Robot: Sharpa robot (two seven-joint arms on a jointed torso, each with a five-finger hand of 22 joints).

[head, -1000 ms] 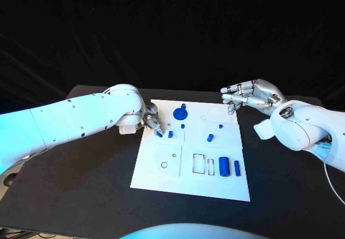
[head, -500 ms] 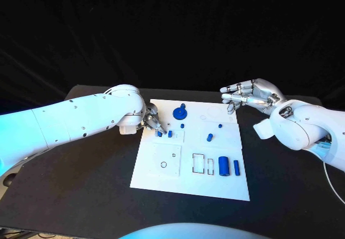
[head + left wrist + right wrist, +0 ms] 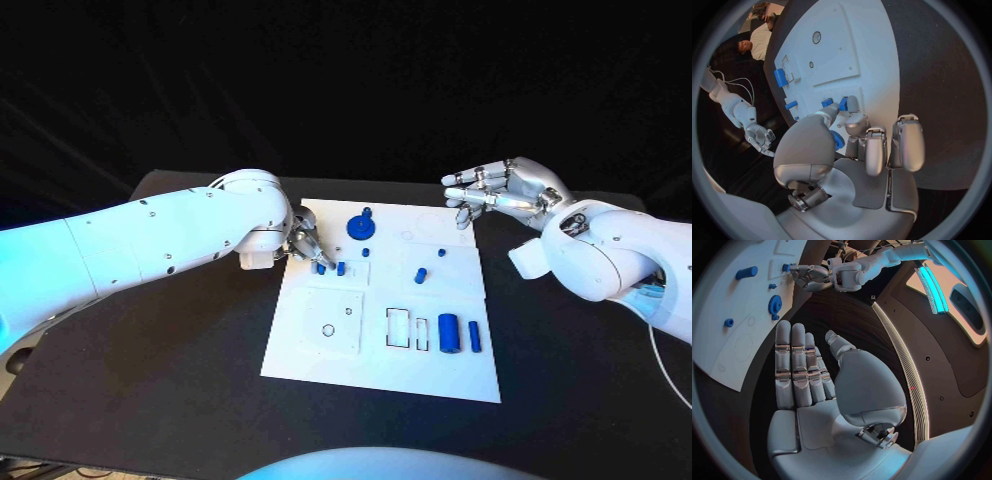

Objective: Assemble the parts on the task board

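The white task board lies in the middle of the black table. My left hand is at the board's left edge, and its thumb and a fingertip are at a small blue peg that stands on the board. A second small peg stands just beside it. My right hand hovers open above the board's far right corner, fingers straight and holding nothing.
On the board are a blue gear, a blue peg, two tiny blue pieces, a thick blue cylinder and a thin blue bar. Outlined slots lie left of the cylinder.
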